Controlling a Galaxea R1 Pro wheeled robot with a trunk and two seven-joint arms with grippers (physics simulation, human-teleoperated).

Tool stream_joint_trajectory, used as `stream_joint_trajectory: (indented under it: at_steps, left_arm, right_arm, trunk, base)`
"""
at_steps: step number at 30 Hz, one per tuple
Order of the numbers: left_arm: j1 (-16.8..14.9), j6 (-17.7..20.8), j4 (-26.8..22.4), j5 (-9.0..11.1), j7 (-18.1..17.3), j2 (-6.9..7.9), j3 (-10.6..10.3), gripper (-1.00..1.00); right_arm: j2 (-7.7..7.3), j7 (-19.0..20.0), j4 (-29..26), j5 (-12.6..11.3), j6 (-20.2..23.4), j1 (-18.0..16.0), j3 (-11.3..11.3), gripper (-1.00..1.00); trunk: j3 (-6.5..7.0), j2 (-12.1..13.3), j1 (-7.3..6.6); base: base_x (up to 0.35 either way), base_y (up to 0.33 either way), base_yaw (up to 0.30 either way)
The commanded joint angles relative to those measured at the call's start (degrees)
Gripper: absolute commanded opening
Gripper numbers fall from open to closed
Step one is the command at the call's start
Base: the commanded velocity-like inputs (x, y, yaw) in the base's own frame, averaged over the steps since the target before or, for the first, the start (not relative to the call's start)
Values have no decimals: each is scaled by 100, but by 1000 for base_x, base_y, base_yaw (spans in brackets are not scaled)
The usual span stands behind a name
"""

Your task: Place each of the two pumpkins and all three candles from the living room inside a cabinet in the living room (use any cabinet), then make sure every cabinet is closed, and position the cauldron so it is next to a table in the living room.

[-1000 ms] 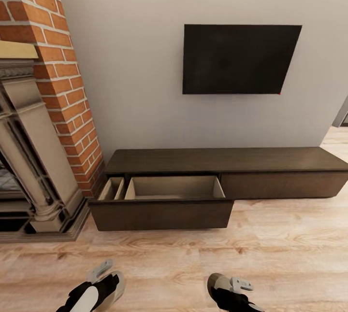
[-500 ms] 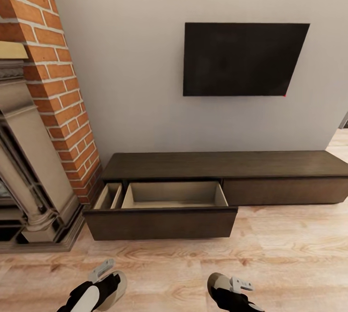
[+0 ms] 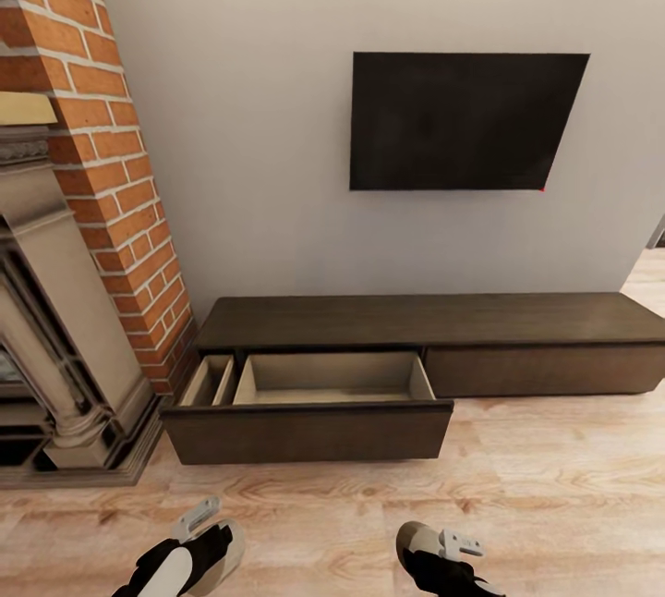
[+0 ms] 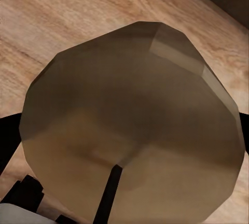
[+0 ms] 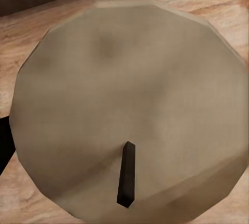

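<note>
The cabinet [image 3: 434, 320] is a long low dark-brown unit against the wall ahead. Its left drawer [image 3: 309, 431] is pulled out, and the pale wood compartments I can see into hold nothing. The right drawer front [image 3: 545, 369] is flush. At the bottom of the head view, my left gripper [image 3: 199, 542] is shut on a candle [image 3: 224, 549]. My right gripper [image 3: 443, 553] is shut on another candle [image 3: 416, 540]. In the wrist views each candle fills the frame: a round cream-tan top with a dark wick, left candle [image 4: 135, 120] and right candle [image 5: 129, 104]. Pumpkins, cauldron and table are out of view.
A brick chimney [image 3: 102, 172] and a stone fireplace surround [image 3: 55, 347] stand to the left of the open drawer. A black TV [image 3: 462, 121] hangs on the wall above the cabinet. Wood floor [image 3: 554, 486] lies between me and the cabinet.
The whole picture has shifted and the cabinet looks slightly larger, so the camera has moved closer. Both grippers keep their candles in the same place in view.
</note>
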Motion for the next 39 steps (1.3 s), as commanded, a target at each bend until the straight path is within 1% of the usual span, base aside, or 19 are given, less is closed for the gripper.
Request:
stream_joint_trajectory:
  at_steps: [1,5,13,16,19,20,22,23,25,26,27,28,30,31,32,34,36,39]
  left_arm:
    - [-4,20,-9,16,32,5,-16,-100]
    - [-4,25,-5,17,34,7,-16,-100]
    - [-24,75,-3,19,47,-2,-22,-100]
    - [-63,147,-42,22,62,1,-6,-100]
    - [-90,485,-238,20,85,8,22,-100]
    - [-130,746,-393,19,96,14,42,-100]
    - [-226,1310,-678,18,141,8,163,-100]
    - [-265,1538,-781,23,160,2,271,-100]
    - [-347,1833,-935,34,179,-5,481,-100]
    - [-372,1885,-975,36,182,-4,522,-100]
    - [-425,1986,-1062,39,187,-3,591,-100]
    - [-490,2164,-1203,44,213,-6,663,-100]
    - [-553,2480,-1461,43,300,-32,715,-100]
    - [-585,2651,-1606,37,386,-78,734,-100]
    - [-612,2784,-1720,36,486,-127,752,-100]
    - [-672,2936,-1898,40,727,-203,845,-100]
    - [-739,2999,-2022,44,937,-311,922,-100]
    - [-780,3044,-2143,39,1086,-531,960,-100]
  right_arm:
    - [-9,-55,-16,-61,15,-1,48,-100]
    - [-9,-49,-9,-61,63,-3,55,-100]
    - [-25,-51,-25,-52,17,-4,75,-100]
    - [-28,-97,-39,-3,138,-2,94,-100]
    - [-15,-163,-215,27,715,-4,94,-100]
    - [-11,-208,-439,28,1088,-5,87,-100]
    - [-7,-434,-1146,21,1872,-5,74,-100]
    - [-5,-667,-1584,12,2266,-6,67,-100]
    - [-2,-1337,-2526,-24,3077,-6,58,-100]
    - [0,-1517,-2762,-31,3276,-6,54,-100]
    - [5,-1854,-3221,-42,3648,-6,47,-100]
    - [12,-2257,-3838,-51,4129,-6,-3,-100]
    - [56,-2564,-4484,-57,4665,-6,-176,-100]
    - [101,-2643,-4692,-58,4929,-6,-322,-100]
    - [147,-2695,-4820,-59,5119,-8,-452,-100]
    - [230,-2755,-4978,-56,5323,-17,-609,-100]
    - [285,-2781,-5043,-59,5410,-26,-673,-100]
    - [333,-2795,-5046,-60,5450,-31,-706,-100]
  trunk:
    - [13,39,-23]
    - [84,199,-111]
    - [228,520,-286]
    - [282,640,-352]
    - [336,760,-418]
    - [354,801,-440]
    - [390,881,-484]
    - [408,921,-506]
    - [443,1001,-550]
    - [461,1041,-572]
    - [479,1081,-594]
    - [497,1121,-616]
    - [533,1202,-660]
    - [551,1242,-682]
    - [569,1282,-704]
    - [605,1362,-748]
    - [641,1442,-792]
    - [695,1563,-858]
  base:
    - [0,0,0]
    - [0,0,0]
    - [0,0,0]
    - [0,0,0]
    - [0,0,0]
    - [0,0,0]
    - [0,0,0]
    - [0,0,0]
    - [0,0,0]
    - [0,0,0]
    - [0,0,0]
    - [0,0,0]
    - [0,0,0]
    - [0,0,0]
    - [0,0,0]
    - [0,0,0]
    - [0,0,0]
    - [0,0,0]
